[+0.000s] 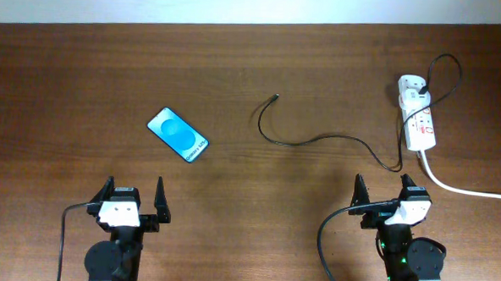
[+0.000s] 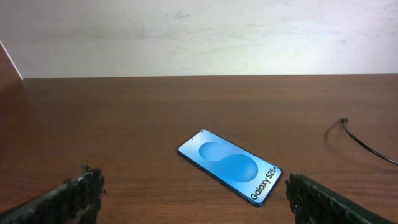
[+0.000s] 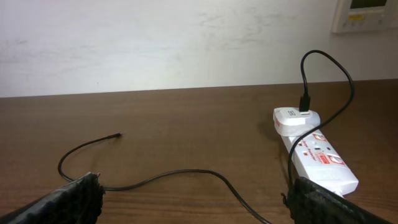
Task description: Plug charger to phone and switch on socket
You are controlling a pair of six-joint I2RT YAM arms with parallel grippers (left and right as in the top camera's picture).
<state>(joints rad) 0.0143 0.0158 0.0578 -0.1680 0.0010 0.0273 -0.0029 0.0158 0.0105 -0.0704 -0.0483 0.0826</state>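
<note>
The phone (image 1: 178,135) lies flat on the table left of centre, blue screen up; it also shows in the left wrist view (image 2: 231,165). The charger, a thin black cable (image 1: 318,140), runs from its free plug tip (image 1: 274,97) in a curve to the plug block on the socket (image 1: 417,121) at the far right. In the right wrist view the cable (image 3: 180,174) and the socket (image 3: 317,155) lie ahead. My left gripper (image 1: 133,201) is open and empty, near the front edge below the phone. My right gripper (image 1: 386,191) is open and empty, just in front of the cable.
A thick white cord (image 1: 464,189) leaves the socket and runs off the right edge. A pale wall (image 2: 199,37) stands behind the table's far edge. A white wall panel (image 3: 367,14) hangs at the upper right.
</note>
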